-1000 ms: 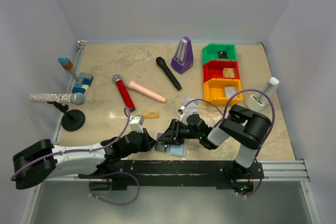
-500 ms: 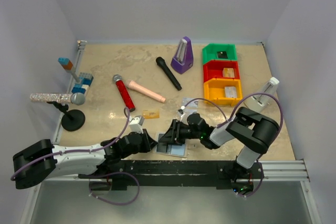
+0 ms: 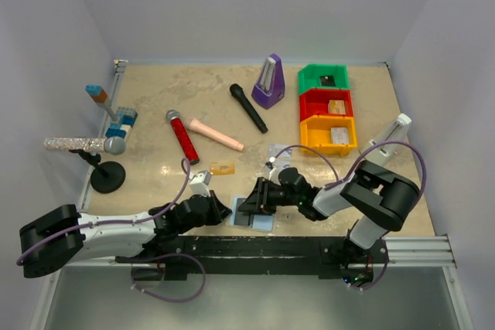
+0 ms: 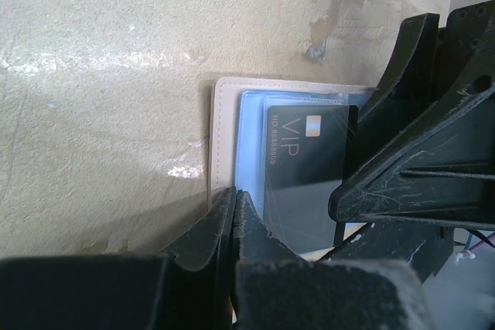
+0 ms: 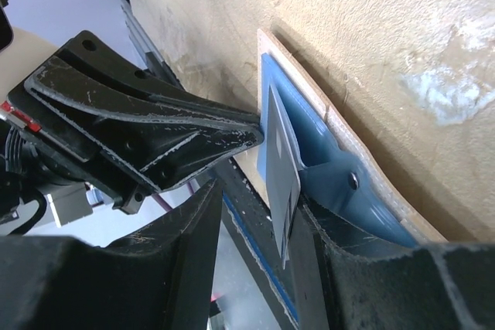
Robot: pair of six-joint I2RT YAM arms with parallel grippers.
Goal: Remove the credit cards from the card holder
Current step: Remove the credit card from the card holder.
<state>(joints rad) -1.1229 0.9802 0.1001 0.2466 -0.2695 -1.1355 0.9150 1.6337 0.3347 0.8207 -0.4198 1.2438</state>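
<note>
While holder (image 5: pixel 340 187) lies open, card (image 5: pixel 281 152) between right fingers (image 5: pixel 182 264)

Left tool (image 4: pixel 235 193) pinched closed; right tool (image 5: pixel 259 200) jaws apart.

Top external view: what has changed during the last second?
The left gripper edged right and shut its jaws at the edge of the card holder. The right arm's elbow sank and swung outward; the right gripper stays open astride the dark card. Other items did not move.
</note>
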